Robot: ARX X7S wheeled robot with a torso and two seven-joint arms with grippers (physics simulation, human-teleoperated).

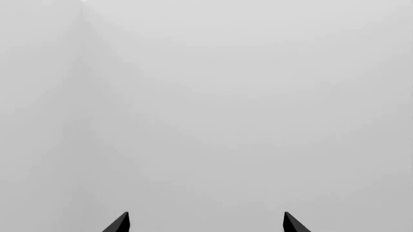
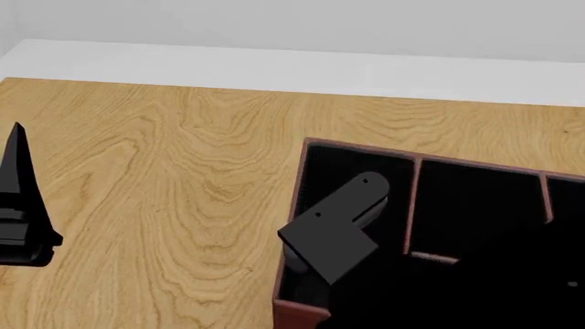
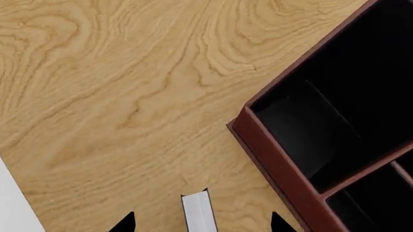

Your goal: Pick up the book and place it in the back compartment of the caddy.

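The caddy is a dark red-brown box with a black inside and thin red dividers, at the right of the wooden table. Its corner also shows in the right wrist view. My right arm reaches over the caddy's near left compartment. In the right wrist view my right gripper has its tips wide apart. The book shows edge-on between them as a white page strip, with a gap on each side. What holds it up is hidden. My left gripper is open and empty, at the far left.
The wooden table stretches left of the caddy to a white strip and grey wall at the back. The left wrist view shows only plain grey.
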